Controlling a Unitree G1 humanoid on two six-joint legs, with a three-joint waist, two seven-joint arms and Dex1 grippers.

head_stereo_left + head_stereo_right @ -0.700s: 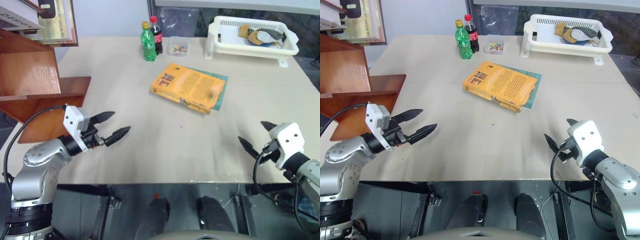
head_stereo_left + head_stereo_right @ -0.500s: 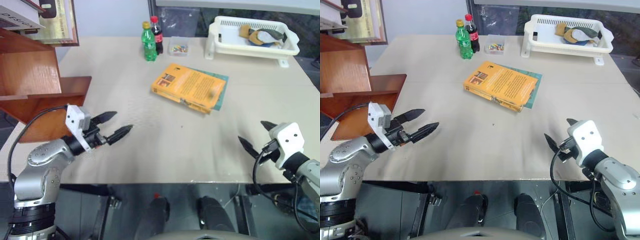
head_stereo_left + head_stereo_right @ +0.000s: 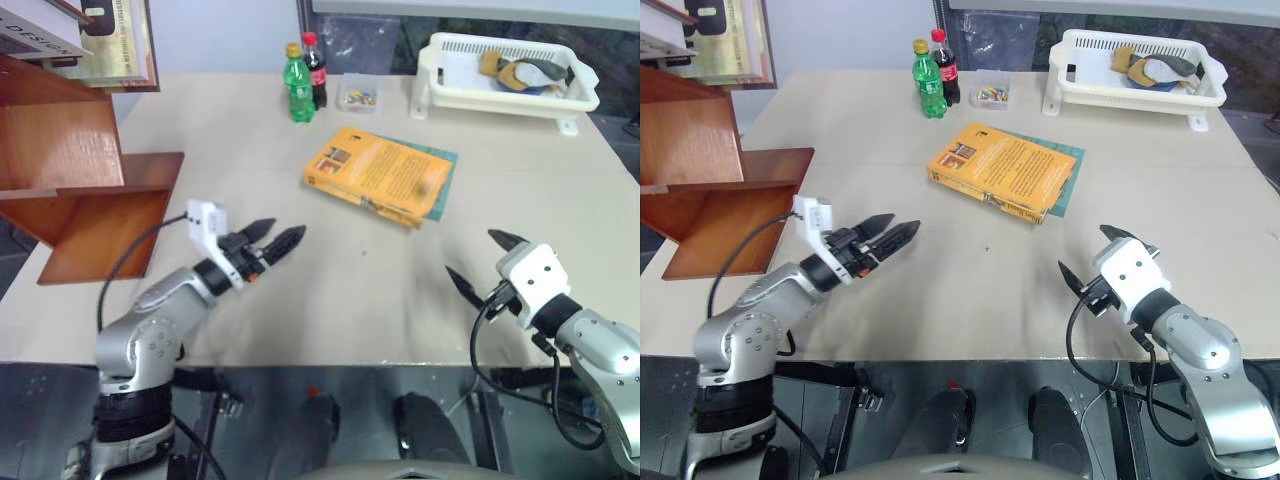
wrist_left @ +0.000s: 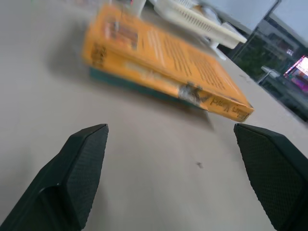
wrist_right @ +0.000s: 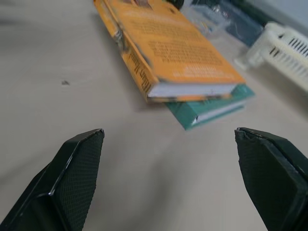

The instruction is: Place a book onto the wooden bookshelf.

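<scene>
Book (image 3: 378, 174) on beige table (image 3: 300, 310)

- A pale beige table (image 3: 300, 300) carries everything.
- A teal book (image 3: 441, 180) lies flat near the middle, with the orange book (image 3: 375, 172) on top of it.
- At the far edge stand a green bottle (image 3: 296, 88), a cola bottle (image 3: 313, 70) and a small clear box (image 3: 357, 93).
- A white basket (image 3: 505, 85) stands at the far right.
- The wooden bookshelf (image 3: 80, 190) stands at the left edge.
</scene>
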